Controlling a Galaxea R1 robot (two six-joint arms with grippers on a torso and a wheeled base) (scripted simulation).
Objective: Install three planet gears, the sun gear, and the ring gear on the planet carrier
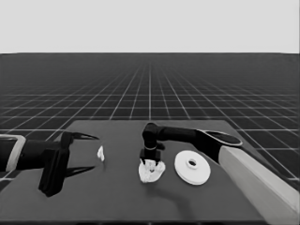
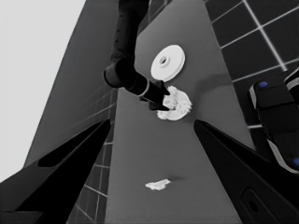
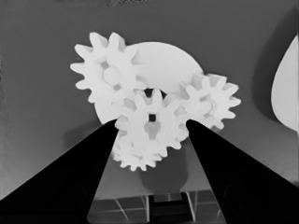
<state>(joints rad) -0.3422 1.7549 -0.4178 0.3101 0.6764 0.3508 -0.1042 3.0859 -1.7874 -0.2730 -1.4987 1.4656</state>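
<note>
So my right gripper (image 3: 152, 122) is straight down over the smaller round part (image 3: 163, 60), jaws closed in on the centre gear (image 3: 150, 125), which sits between my two fingertips (image 3: 105, 135). That looks like the sun gear going in. Three more gears are on the part already: one (image 3: 106, 72) beyond my left finger, one (image 3: 210, 100) beyond my right finger, and a third (image 3: 135, 158) mostly tucked under the one I'm holding, on the near side. From the head view the whole cluster (image 1: 152, 171) sits right under my wrist.

To do this step well, I reckon the teeth have to mesh with all three neighbours at once, so I'd keep the gear flat and let it settle, maybe with a tiny twist if it rides up on a tooth. I can't tell whether it's fully seated, so I wouldn't let go in a hurry.

The larger round part (image 1: 192, 167) lies on the table (image 1: 112, 201) just beside my cluster, on the side my arm comes in from, apart from it, so there's room to lift clear. My left gripper (image 1: 85, 153) is parked at the left edge of the table with its jaws wide, and the thin white piece (image 1: 101, 153) lies near its tips, not held.
</note>
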